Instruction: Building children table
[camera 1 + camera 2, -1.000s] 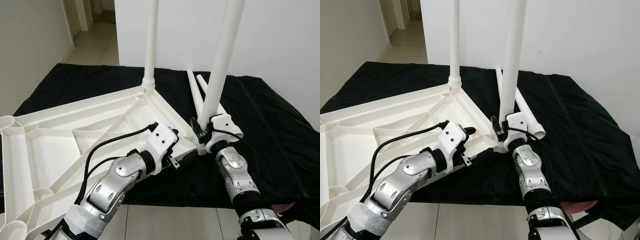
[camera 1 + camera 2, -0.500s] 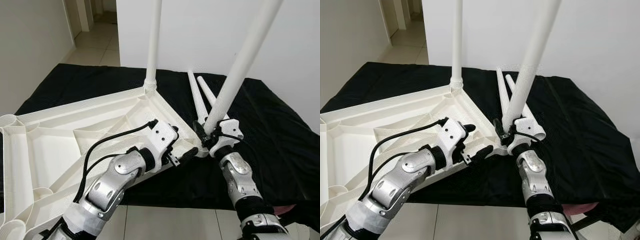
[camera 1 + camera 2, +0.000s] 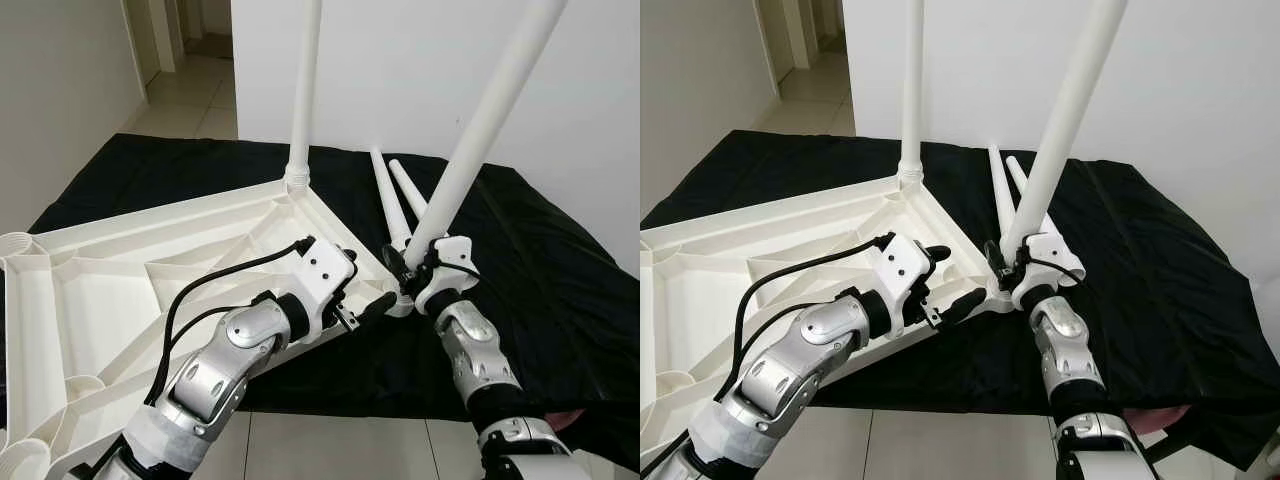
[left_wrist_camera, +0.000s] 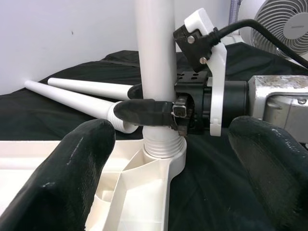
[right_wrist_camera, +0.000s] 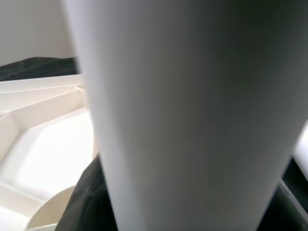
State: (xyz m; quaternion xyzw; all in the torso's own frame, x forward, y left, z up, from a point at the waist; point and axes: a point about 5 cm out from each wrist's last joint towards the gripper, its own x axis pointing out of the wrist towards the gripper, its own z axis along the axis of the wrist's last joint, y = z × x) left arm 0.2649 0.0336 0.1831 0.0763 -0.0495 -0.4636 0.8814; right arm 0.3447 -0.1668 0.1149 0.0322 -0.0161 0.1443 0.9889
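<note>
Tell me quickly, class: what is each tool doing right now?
Left tool: open, fingers spread either side of the tabletop corner socket, holding nothing.
Right tool: closed around the white table leg just above that socket.

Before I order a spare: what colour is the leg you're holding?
White leg, clearest in left wrist view.

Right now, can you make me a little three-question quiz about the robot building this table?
1. True or false: the right gripper is shut on the tilted leg.
2. How many spare legs lie on the black cloth?
3. The upright leg stands in which part of the white tabletop? A) far corner B) middle C) nearest edge

Bonus look: the left gripper is open beside the near corner.

Key: 1 true; 2 two; 3 A
</note>
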